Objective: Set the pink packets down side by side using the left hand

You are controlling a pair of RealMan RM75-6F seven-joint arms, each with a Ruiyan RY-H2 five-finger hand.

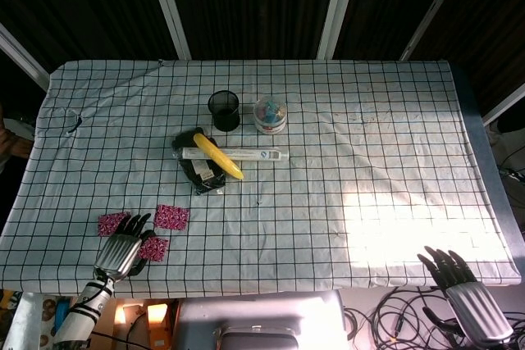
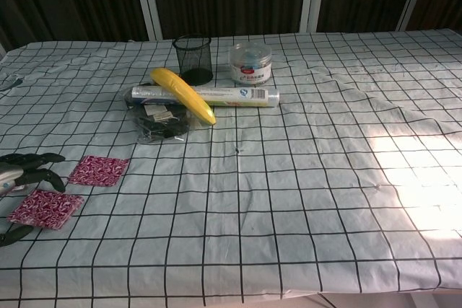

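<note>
Three pink patterned packets show in the head view. One packet [image 1: 172, 217] [image 2: 99, 169] lies flat on the checked cloth, and another packet [image 1: 109, 222] lies to its left. The third packet [image 1: 153, 247] [image 2: 45, 208] sits nearer the front edge, between the fingers and thumb of my left hand [image 1: 121, 250] [image 2: 20, 178], which holds it by its left side. That hand is at the near left of the table, mostly cut off in the chest view. My right hand [image 1: 463, 283] hangs off the table's near right corner with its fingers spread, holding nothing.
A banana [image 1: 217, 156] lies across a white tube [image 1: 246, 154] and a dark bag [image 1: 201, 171] in the middle left. A black mesh cup [image 1: 223, 110] and a small clear jar [image 1: 270, 115] stand behind them. The table's front edge [image 1: 246, 293] runs just below my left hand.
</note>
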